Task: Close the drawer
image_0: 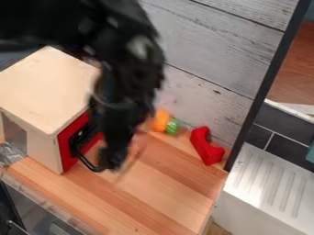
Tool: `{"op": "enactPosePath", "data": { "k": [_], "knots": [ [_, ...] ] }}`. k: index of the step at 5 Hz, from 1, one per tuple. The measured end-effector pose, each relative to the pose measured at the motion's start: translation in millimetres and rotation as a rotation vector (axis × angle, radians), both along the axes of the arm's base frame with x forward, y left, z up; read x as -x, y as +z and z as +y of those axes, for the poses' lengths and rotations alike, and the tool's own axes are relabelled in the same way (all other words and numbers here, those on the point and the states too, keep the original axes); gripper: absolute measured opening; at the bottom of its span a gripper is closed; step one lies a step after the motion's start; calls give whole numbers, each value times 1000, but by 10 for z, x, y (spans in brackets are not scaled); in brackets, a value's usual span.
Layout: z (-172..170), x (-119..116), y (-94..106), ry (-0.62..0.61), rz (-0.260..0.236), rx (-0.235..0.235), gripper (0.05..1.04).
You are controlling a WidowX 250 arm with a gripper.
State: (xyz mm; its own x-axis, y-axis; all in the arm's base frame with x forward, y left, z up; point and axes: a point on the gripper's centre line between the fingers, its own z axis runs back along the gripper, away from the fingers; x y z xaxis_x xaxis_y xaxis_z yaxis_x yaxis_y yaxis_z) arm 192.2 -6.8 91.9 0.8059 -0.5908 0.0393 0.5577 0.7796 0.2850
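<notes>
With the black robot arm (126, 59) hanging down in front of the wooden box (46, 87), holds the hand (115, 159) low over the bench (165, 197), just beside the curved black handle (85, 161). Cannot tell whether spread, pressed together or pinching, nor whether touching the handle. At the left end of the bench, in the box's face toward the bench's middle, sits with a red front for the drawer (65, 149), partly hidden behind the arm. Cannot tell how far in. Along the bench's back edge, near the pale plank wall (215, 50), lie close together: an orange toy (160, 120) and a green toy (173, 126). Toward the back right corner, rests as a red curved block (206, 147). Beyond the right edge, stands with ridges on top: a white drainboard (270, 183).
</notes>
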Motion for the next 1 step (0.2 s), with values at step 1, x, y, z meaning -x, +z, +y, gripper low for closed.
{"op": "enactPosePath", "data": {
  "k": [1],
  "knots": [
    [267, -3, 262, 203, 3, 70, 1001]
  ]
}}
